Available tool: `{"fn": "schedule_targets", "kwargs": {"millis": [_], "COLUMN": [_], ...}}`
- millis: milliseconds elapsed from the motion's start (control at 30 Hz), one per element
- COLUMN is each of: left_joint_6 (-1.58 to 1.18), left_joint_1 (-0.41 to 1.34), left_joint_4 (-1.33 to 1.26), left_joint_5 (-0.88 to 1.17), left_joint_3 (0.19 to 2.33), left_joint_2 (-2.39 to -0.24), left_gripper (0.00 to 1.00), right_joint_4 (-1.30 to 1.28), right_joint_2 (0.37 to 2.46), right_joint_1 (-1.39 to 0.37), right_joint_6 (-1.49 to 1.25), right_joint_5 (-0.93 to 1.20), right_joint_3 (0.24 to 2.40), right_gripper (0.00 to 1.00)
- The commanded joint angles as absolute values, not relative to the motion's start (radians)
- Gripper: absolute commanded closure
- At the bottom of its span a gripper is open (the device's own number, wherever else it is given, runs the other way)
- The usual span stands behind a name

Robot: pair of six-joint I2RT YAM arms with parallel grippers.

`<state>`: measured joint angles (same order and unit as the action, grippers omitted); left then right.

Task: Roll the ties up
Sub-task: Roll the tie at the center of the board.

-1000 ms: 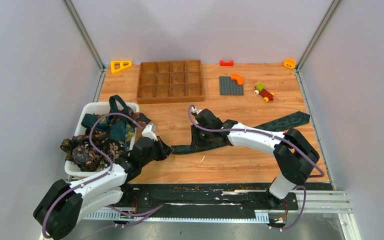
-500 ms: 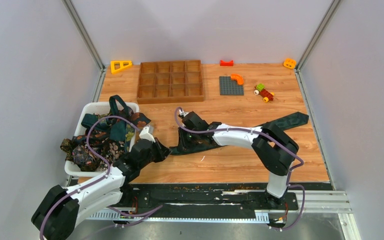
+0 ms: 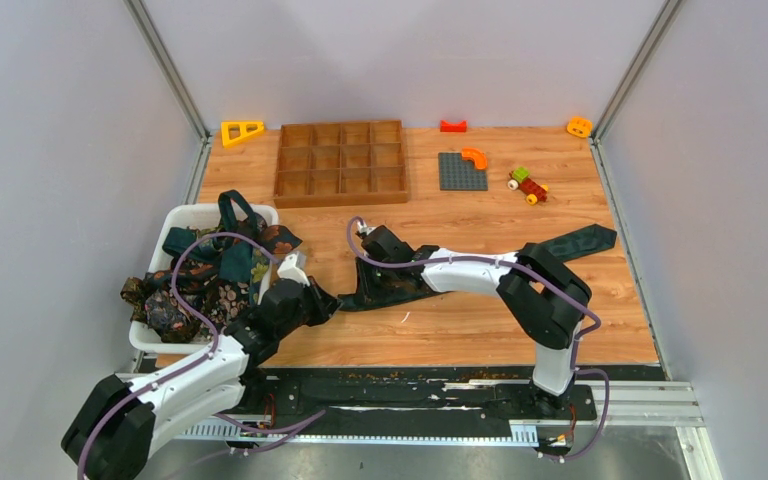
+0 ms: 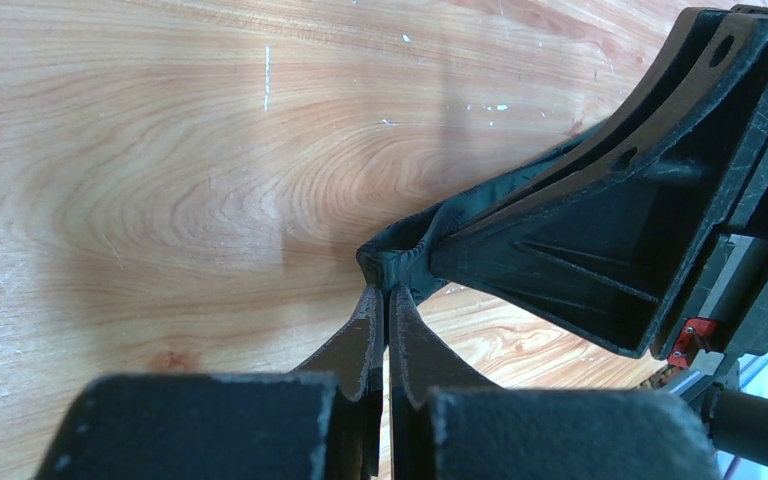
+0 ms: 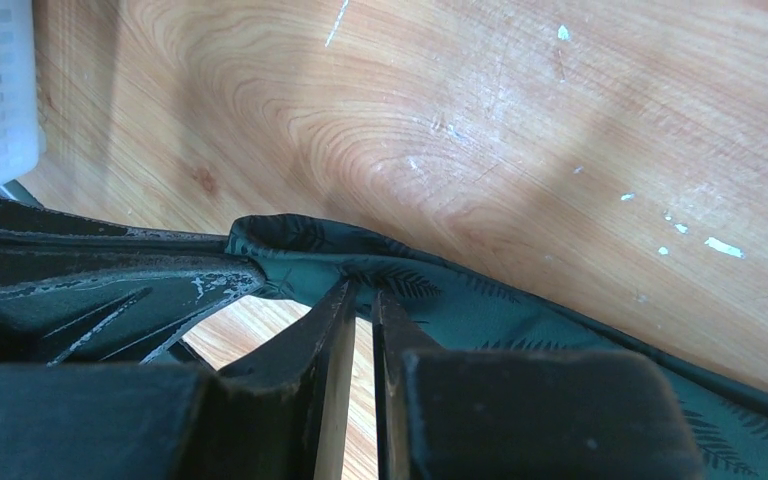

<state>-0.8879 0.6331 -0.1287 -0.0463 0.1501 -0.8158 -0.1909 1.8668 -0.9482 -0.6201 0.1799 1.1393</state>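
Near the middle of the table, just right of the bin (image 3: 192, 209), both pincers meet on the left end of the dark tie (image 3: 570, 242). From there it runs flat toward the far right.

The left gripper (image 4: 381, 300) is closed on the very tip, where the cloth bunches. The right gripper (image 5: 360, 295) is nearly closed, and its tips seem to nip the fabric just behind that tip.

This looks like the start of the roll, so get the first turn right:
- Fold the end over squarely, edges in line.
- Hold both pinches firm and close together.
- Let the long tail drag freely, not under tension, or the core will skew or spring open.
- Stay low to the wood.

Count:
- One tie is on the table.
- More ties (image 3: 210, 275), teal and brown patterned, lie tangled in the one bin, too knotted for you to number.
- One tray (image 3: 340, 201) has twelve compartments, all bare.
- Along the far side are six toys: a triangle (image 3: 241, 131), a block (image 3: 453, 126), an orange piece (image 3: 579, 126), a plate (image 3: 457, 175), an arc (image 3: 476, 157) and a car (image 3: 528, 185).
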Motion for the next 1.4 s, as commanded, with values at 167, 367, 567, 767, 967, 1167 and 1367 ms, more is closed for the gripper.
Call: {"fn": "schedule_targets", "kwargs": {"millis": [167,367,567,767,967,1167,1367], "left_joint_6": [-0.869,-0.864,-0.864,-0.861,-0.862,-0.861,-0.855], "left_joint_1": [0.630,0.629,0.629,0.629,0.630,0.630,0.629], "left_joint_4": [-0.095,-0.087,-0.064,-0.038,-0.025,-0.005,-0.005], "left_joint_5": [-0.056,-0.049,-0.042,-0.038,-0.026,-0.027,-0.027], "left_joint_3": [0.149,0.158,0.171,0.201,0.229,0.251,0.263], "left_joint_2": [-0.770,-0.767,-0.750,-0.743,-0.744,-0.741,-0.751], "left_gripper": [1.00,1.00,1.00,1.00,1.00,1.00,1.00], "right_joint_4": [-0.181,-0.175,-0.160,-0.150,-0.141,-0.137,-0.125], "right_joint_2": [1.855,1.880,1.899,1.919,1.937,1.937,1.950], "right_joint_1": [-0.954,-0.954,-0.959,-0.972,-0.983,-0.991,-0.999], "right_joint_6": [-0.622,-0.627,-0.631,-0.634,-0.639,-0.639,-0.645], "right_joint_5": [0.146,0.155,0.170,0.186,0.203,0.212,0.227], "right_joint_3": [1.162,1.163,1.155,1.160,1.167,1.178,1.184], "right_gripper": [0.87,0.87,0.88,0.88,0.88,0.89,0.89]}}
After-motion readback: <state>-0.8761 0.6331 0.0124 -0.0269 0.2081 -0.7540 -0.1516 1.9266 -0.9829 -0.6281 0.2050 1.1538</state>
